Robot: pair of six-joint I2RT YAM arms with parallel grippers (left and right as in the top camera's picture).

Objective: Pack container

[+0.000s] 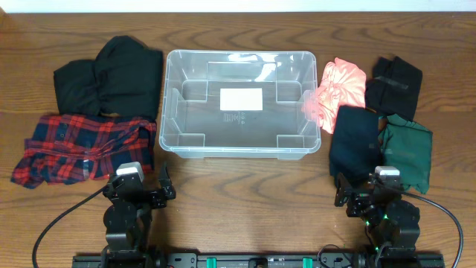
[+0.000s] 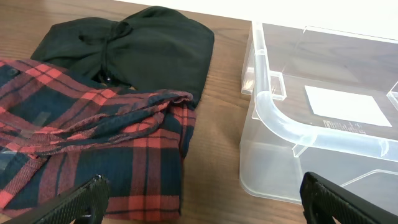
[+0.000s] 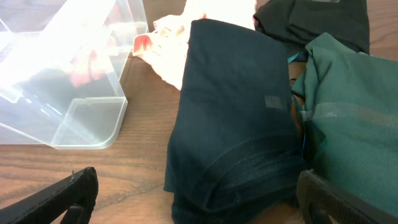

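The clear plastic container (image 1: pixel 239 145) stands in the middle of the table with nothing in it but the white label (image 1: pixel 241 99) on its base. It also shows in the left wrist view (image 2: pixel 280 118) and the right wrist view (image 3: pixel 93 115). My left gripper (image 1: pixel 141 186) is open and empty near the front edge, below a red plaid shirt (image 1: pixel 82 147) (image 2: pixel 93 137). My right gripper (image 1: pixel 372 195) is open and empty, just in front of a folded dark navy garment (image 1: pixel 355 143) (image 3: pixel 230 118).
A black garment (image 1: pixel 111 74) (image 2: pixel 149 46) lies left of the container. A pink garment (image 1: pixel 338 91) (image 3: pixel 180 37), a black garment (image 1: pixel 394 83) (image 3: pixel 311 18) and a green garment (image 1: pixel 407 152) (image 3: pixel 354 106) lie to its right.
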